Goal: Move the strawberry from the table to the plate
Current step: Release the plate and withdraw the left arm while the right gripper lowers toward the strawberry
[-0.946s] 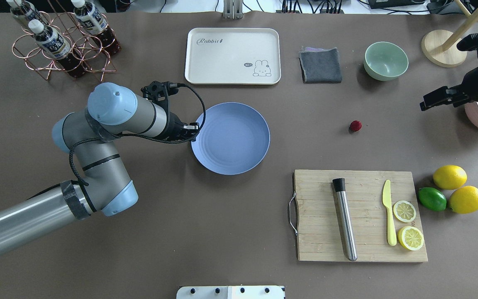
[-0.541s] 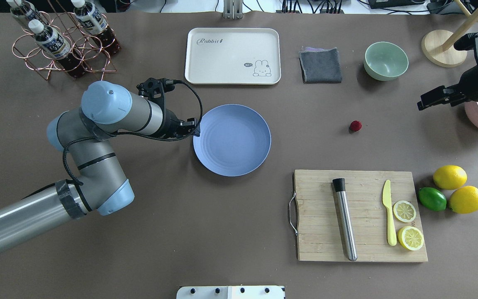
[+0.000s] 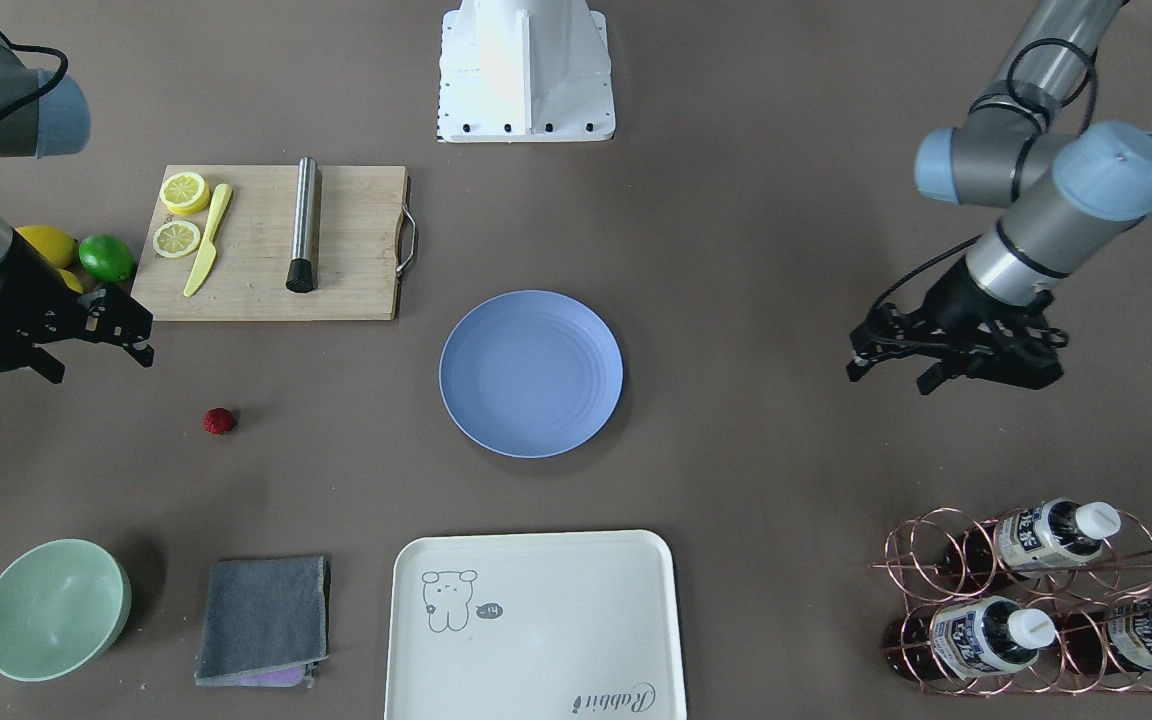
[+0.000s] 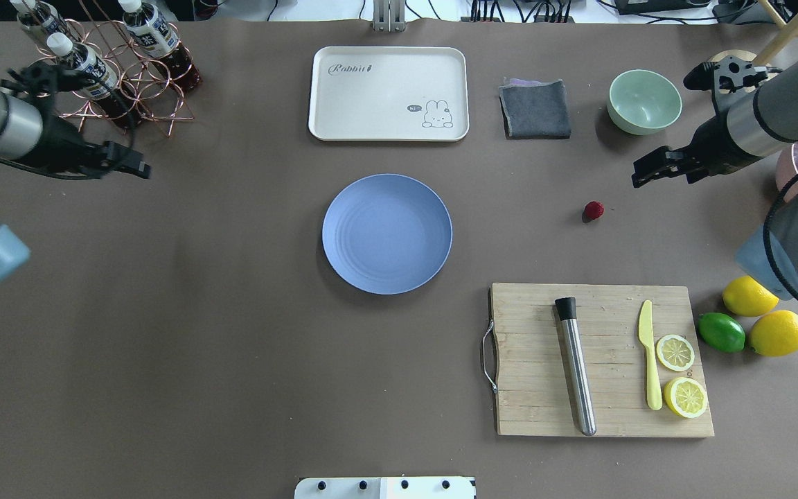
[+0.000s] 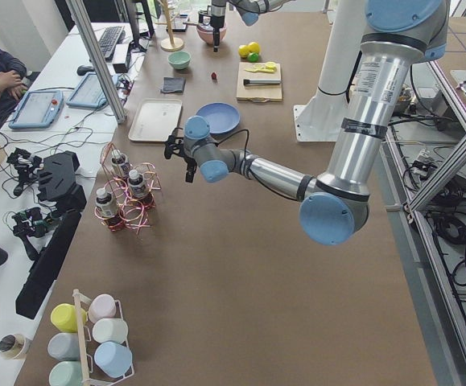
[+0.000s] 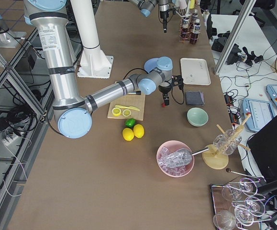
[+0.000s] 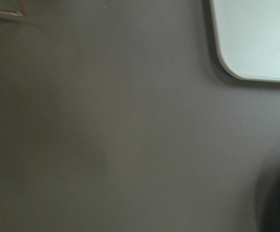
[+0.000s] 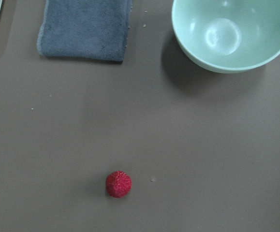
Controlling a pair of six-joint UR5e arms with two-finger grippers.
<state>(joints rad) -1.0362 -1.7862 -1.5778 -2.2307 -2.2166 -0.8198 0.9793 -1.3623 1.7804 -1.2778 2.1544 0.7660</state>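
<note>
A grey-brown table (image 4: 233, 360), seen from above. The strawberry (image 4: 593, 210), a tiny dark red berry, lies alone on the bare surface right of centre. It is well apart from the blue plate (image 4: 386, 233) in the middle, and it sits a little beyond the far edge of a wooden cutting board (image 4: 530, 374). The plate holds nothing.

The right gripper (image 4: 641, 174) hovers above the table to the right of the berry and slightly farther away, near a green bowl (image 4: 644, 101). Its fingers look spread apart and carry nothing. Its wrist camera looks straight down and shows the berry low in its view, with the bowl and a folded grey cloth (image 4: 535, 109) beyond. The left gripper (image 4: 137, 168) hangs far off on the left beside a rack of bottles (image 4: 108, 83), fingers apart and empty.

The step in hand appears to be the right arm's reach for the berry, and nothing has been picked up yet. To do it well, the gripper should first come directly over the berry, so that the berry sits between the fingers. It should then go straight down until the tips nearly meet the table, and close gently. A small round berry is likely to roll or pop free if nudged from one side or pinched off-centre. It should be lifted clear before the move left, then lowered close over the shallow plate before release.
</note>
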